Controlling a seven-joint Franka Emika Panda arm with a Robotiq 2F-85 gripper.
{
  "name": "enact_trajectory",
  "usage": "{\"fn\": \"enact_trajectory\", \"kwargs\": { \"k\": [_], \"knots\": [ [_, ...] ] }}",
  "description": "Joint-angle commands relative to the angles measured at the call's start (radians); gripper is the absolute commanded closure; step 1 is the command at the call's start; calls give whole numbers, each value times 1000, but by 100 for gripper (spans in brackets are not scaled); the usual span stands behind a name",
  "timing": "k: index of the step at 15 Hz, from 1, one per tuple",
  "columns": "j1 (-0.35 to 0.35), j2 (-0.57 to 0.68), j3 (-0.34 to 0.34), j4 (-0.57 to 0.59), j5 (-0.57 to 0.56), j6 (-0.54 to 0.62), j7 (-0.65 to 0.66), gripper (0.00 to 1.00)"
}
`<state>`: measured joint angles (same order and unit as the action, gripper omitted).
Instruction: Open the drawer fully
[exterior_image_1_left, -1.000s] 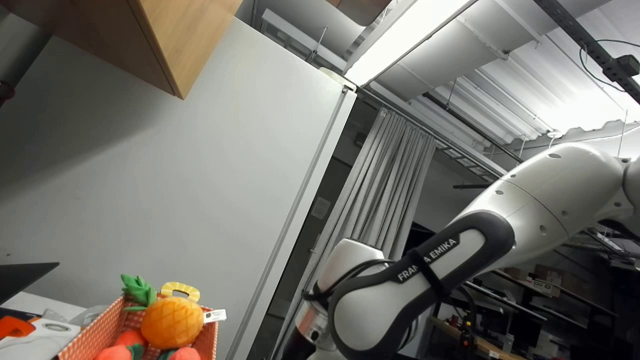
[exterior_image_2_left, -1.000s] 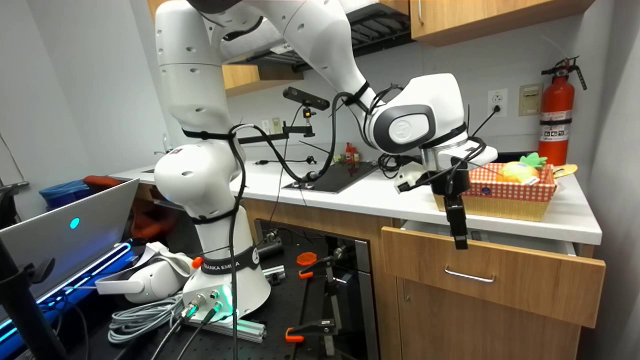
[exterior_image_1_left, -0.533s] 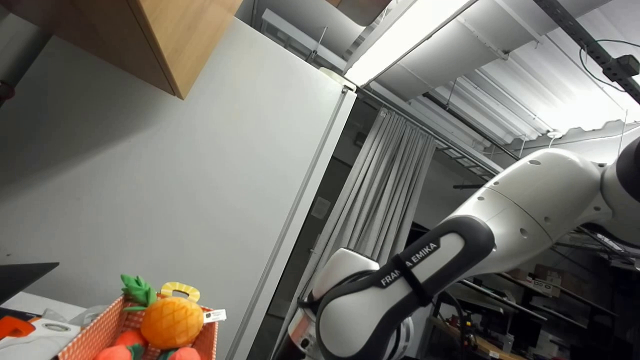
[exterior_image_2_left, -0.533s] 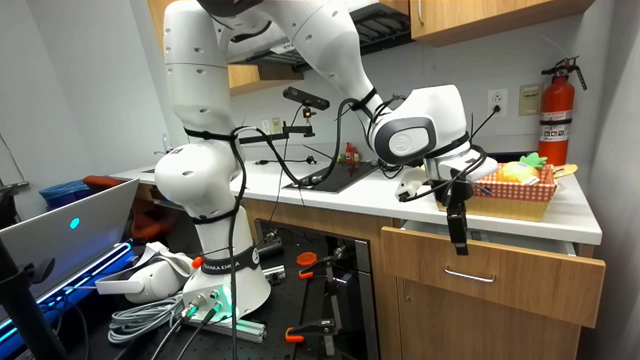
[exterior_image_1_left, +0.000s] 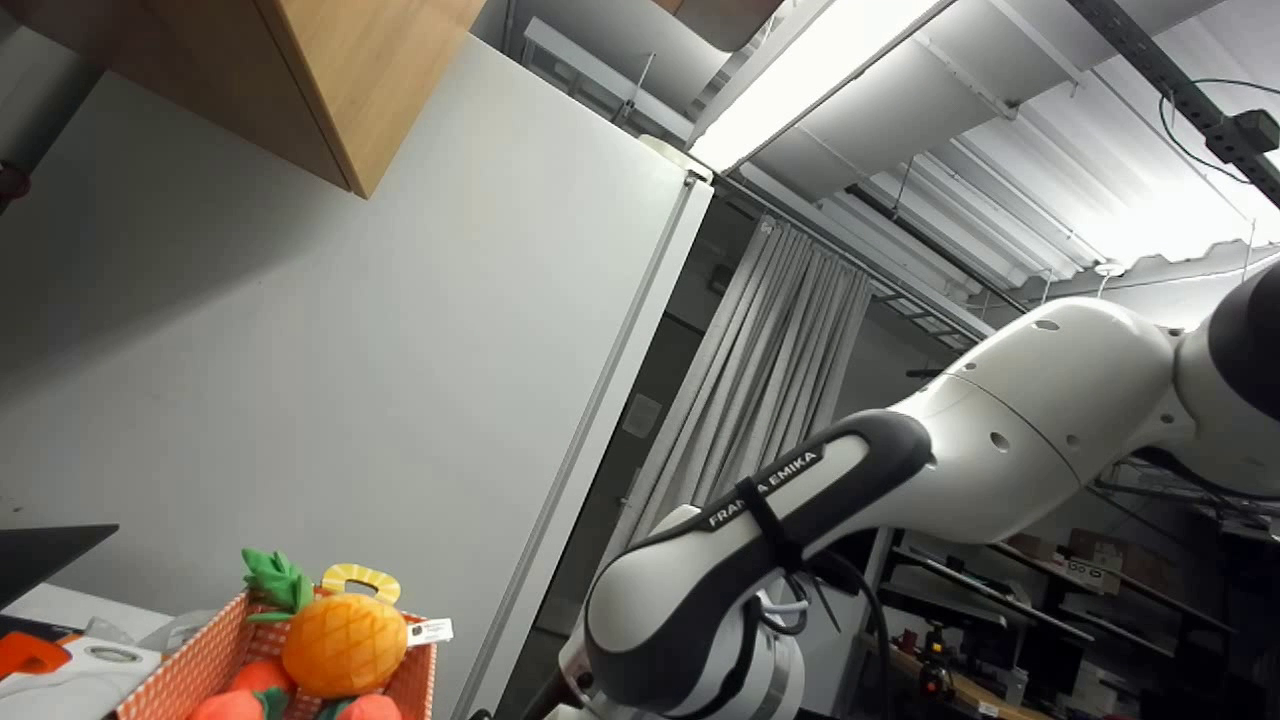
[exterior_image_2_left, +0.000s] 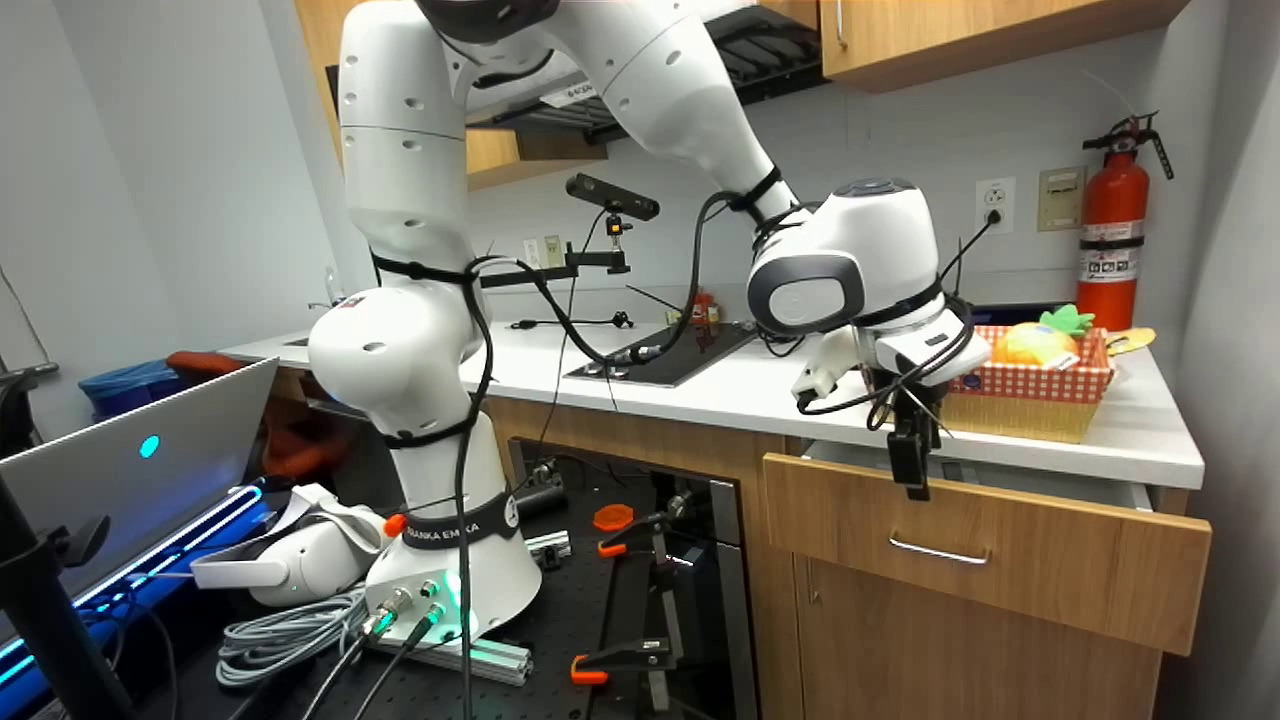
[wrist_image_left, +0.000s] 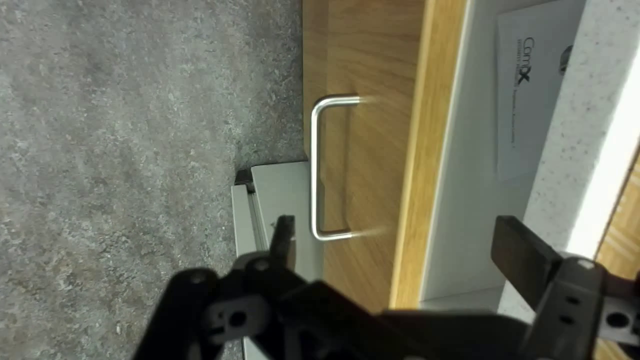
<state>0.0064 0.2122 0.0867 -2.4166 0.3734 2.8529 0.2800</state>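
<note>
The wooden drawer (exterior_image_2_left: 1060, 570) under the counter stands partly pulled out, and its light inside shows at the top. Its silver bar handle (exterior_image_2_left: 938, 552) is on the front face; in the wrist view the handle (wrist_image_left: 314, 165) lies left of the drawer's top edge (wrist_image_left: 417, 200). My gripper (exterior_image_2_left: 914, 485) points down at the drawer's top edge, above and slightly left of the handle. In the wrist view the gripper (wrist_image_left: 392, 225) is open, its fingers wide apart on either side of the front panel, with nothing held. I cannot tell whether it touches the panel. The fingers are out of view in an exterior view showing the arm (exterior_image_1_left: 800, 540).
A checkered basket (exterior_image_2_left: 1030, 400) with toy fruit stands on the white counter (exterior_image_2_left: 700, 410), behind the gripper. A fire extinguisher (exterior_image_2_left: 1112, 235) stands at the back right. A paper (wrist_image_left: 530, 90) lies in the drawer. Cables hang from the wrist.
The arm's upper links and wrist have moved and tilted in both exterior views. The gripper has dipped slightly and turned a little. The drawer has not visibly moved.
</note>
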Motion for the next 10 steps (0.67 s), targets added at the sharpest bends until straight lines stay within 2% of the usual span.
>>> {"fn": "enact_trajectory", "kwargs": {
  "k": [1,7,10],
  "knots": [
    [-38,27,52,26,129,23,-116,0],
    [-127,60,163,39,390,-11,-395,0],
    [-146,81,178,36,435,-13,-474,0]
  ]
}}
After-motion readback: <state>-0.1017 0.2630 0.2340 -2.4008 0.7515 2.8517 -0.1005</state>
